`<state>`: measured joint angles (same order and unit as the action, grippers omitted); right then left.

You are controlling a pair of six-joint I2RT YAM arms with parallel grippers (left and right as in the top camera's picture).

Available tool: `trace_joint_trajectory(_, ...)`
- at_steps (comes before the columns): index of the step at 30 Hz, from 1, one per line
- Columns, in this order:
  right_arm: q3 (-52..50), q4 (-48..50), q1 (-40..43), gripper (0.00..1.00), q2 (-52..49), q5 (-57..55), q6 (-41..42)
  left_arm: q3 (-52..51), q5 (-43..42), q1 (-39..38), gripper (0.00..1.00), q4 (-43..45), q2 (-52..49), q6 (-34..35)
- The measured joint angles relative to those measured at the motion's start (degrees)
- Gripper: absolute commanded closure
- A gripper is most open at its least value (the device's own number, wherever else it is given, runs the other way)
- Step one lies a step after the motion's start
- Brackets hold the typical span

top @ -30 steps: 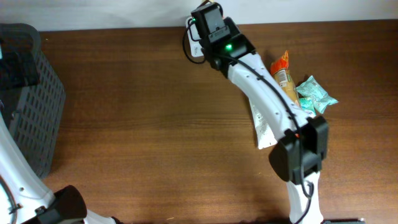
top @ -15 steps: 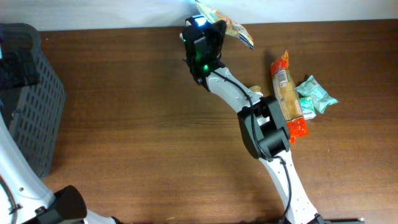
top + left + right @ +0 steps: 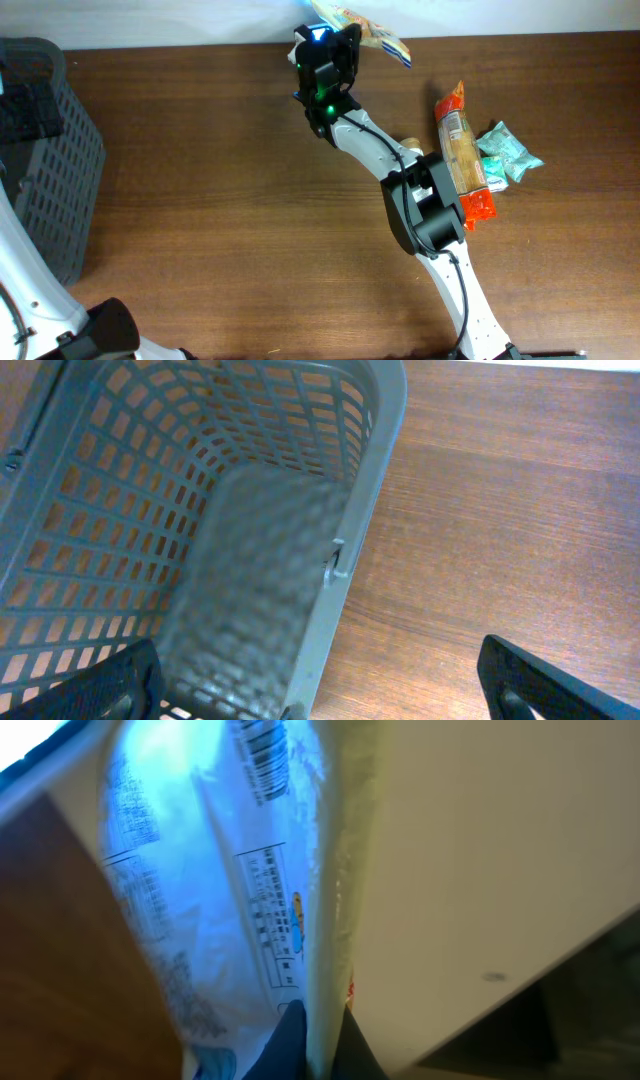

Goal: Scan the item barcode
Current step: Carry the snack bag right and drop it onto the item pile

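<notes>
— Grey basket (image 3: 372, 470) below the left gripper (image 3: 325, 682). How do its jaws stand?
— Spread wide, holding nothing.
— And farther out?
— The right gripper (image 3: 340, 28) is clamped on the snack packet (image 3: 378, 31), held up at the table's (image 3: 200, 200) far edge. Its barcode (image 3: 262, 765) shows blue-lit in the wrist view.

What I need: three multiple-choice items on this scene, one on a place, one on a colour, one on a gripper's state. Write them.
1. Where on the table is the grey basket? A centre; B left edge; C right edge.
2. What colour are the ends of the long packet? A purple; B black; C orange.
3. The right gripper is: A shut on a snack packet; B open, empty; C shut on nothing.
Key: B, the basket stands at the far left; C, both ends show orange; A, the packet is clamped in it.
</notes>
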<state>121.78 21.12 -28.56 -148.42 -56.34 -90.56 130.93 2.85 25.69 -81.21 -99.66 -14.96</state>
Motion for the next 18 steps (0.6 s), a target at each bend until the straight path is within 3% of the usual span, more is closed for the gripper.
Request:
trace_joint_trajectory(3, 0.00, 5.44, -0.09, 0.96, -0.15, -0.87, -6.10, 0.00, -0.02, 0.00, 0.01, 0.02, 0.00, 0.00)
trace_joint_trajectory(7, 0.00, 5.75, -1.01, 0.96, -0.17, -0.79, -9.27, 0.00, -0.02, 0.00, 0.01, 0.02, 0.00, 0.00)
trace_joint_trajectory(15, 0.00, 5.75, -1.88, 0.96, -0.17, -0.66, -10.08, 0.00, 0.00, 0.00, 0.01, 0.00, 0.00, 0.00)
trace_joint_trajectory(18, 0.02, 3.17, -1.86, 0.96, -0.04, -0.85, -6.36, 0.00, -0.02, 0.00, 0.01, 0.02, 0.00, 0.00)
